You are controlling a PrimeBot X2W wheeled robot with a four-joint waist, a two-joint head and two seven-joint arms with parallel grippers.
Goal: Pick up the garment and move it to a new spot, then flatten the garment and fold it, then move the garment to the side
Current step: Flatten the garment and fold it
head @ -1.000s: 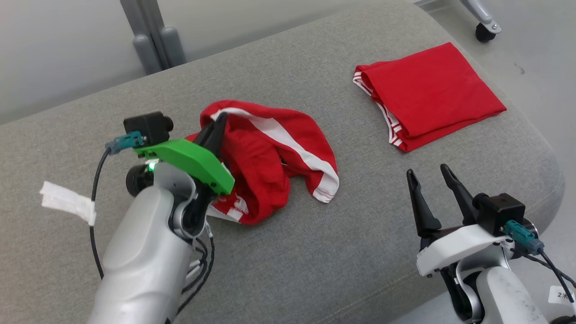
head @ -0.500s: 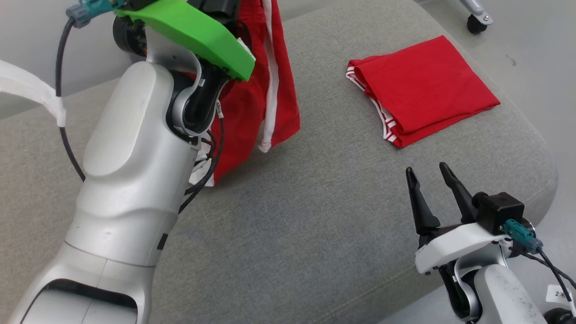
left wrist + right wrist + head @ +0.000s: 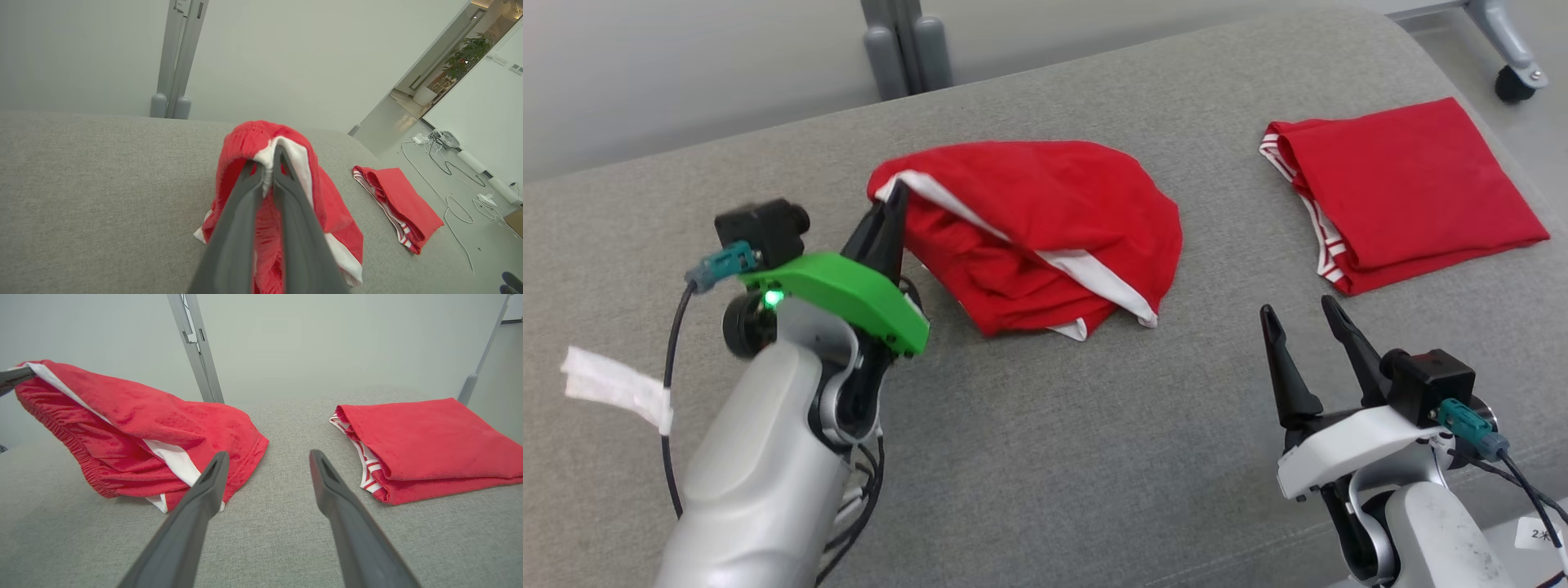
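Grey cushion runs across the head view, its front edge cut off at the bottom right. Left forearm comes up from the lower left, cut off at the bottom edge, wrist angled toward frame centre with a green bracket on top.

Task garment is red shorts with a white stripe, upper centre, heaped on the cushion. The left end of its waistband is raised and the rest lies down. The top layer hides the lower ones, so the leg openings are hard to make out.

A second, folded red garment lies flat at upper right, well apart; only the striped edges of its inner layers show.

Left gripper is pressed together, pinching the raised waistband. In the left wrist view its tips are buried in red and white cloth.

Right gripper sits lower right, fingers spread and pointing up-frame, apart from both cloths, with its arm cut off at the corner.

White tape tag on the cable, far left. Caster at upper right.
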